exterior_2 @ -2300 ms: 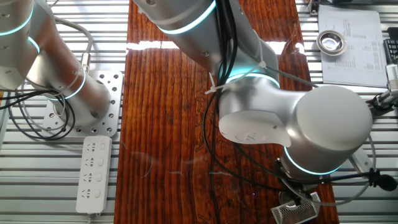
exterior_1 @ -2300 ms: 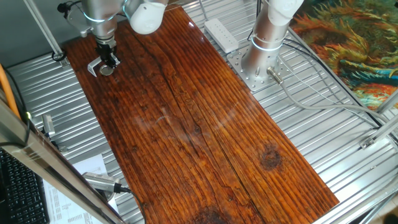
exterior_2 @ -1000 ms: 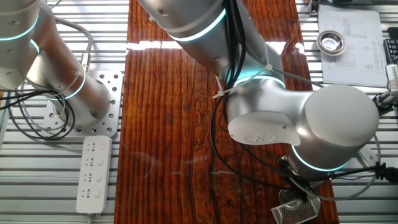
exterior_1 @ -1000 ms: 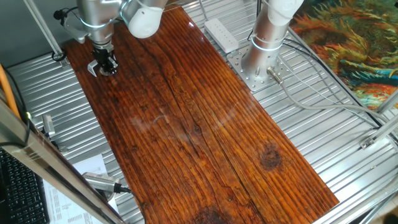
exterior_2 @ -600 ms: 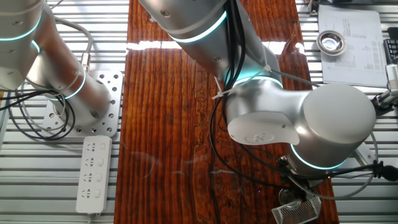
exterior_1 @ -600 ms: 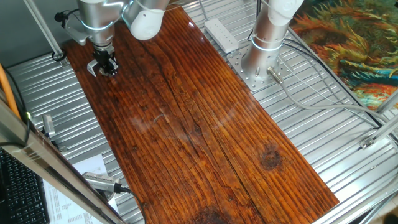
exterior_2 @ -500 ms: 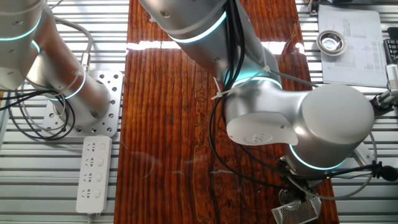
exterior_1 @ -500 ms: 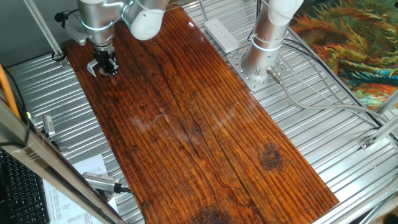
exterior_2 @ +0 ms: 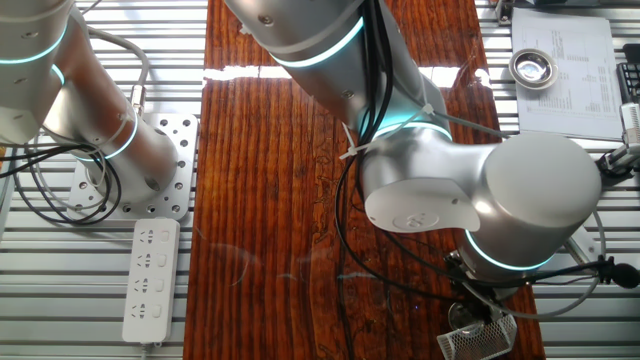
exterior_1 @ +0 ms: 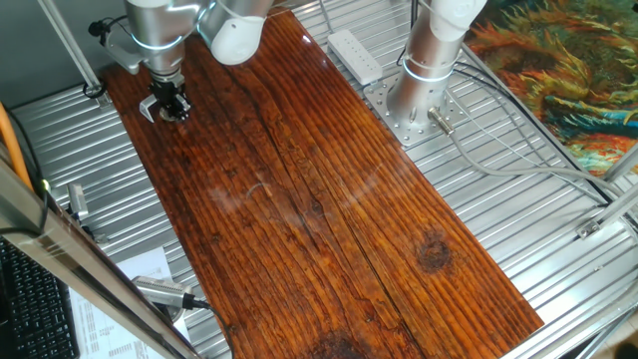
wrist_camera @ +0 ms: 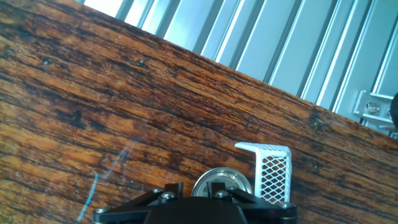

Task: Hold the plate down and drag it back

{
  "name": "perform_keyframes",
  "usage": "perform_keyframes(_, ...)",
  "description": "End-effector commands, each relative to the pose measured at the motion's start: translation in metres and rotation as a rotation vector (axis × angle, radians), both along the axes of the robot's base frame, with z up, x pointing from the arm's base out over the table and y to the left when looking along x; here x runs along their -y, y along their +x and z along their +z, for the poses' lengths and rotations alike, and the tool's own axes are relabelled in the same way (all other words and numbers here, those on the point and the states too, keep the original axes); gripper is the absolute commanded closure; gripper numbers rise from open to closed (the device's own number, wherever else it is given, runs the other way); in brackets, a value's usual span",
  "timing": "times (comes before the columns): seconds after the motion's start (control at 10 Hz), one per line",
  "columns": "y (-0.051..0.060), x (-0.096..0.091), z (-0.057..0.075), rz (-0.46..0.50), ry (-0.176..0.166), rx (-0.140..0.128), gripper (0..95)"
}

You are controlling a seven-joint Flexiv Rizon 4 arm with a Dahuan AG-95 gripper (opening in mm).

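Fingers (exterior_1: 171,110) down over one plate (wrist_camera: 221,184) — gap not discernible — one mesh bracket (wrist_camera: 272,169) just beside, on one wooden board (exterior_1: 329,209).

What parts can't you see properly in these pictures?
- Plate: in the hand view, its lower part is hidden by the gripper body.
- Gripper fingertips: too small and dark in one fixed view; open or shut, unclear.
- Bracket: the other fixed view's bottom edge cuts it off.

Glossy wood tabletop (exterior_1: 329,219) w/ ribbed metal surround (exterior_1: 498,229).
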State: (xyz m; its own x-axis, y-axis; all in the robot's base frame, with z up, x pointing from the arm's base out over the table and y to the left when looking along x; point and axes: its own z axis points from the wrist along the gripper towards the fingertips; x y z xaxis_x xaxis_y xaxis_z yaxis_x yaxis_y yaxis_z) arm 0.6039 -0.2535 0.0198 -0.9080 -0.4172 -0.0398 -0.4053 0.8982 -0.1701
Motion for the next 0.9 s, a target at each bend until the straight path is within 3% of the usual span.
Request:
perform_keyframes(0.1,-0.0005,0.0008,-0.0002,-0.006,-0.006,-0.006,76.0)
perform_keyframes(0.9,-0.0058,0.0042,-0.0052,-0.020,-0.009,-0.010,76.0)
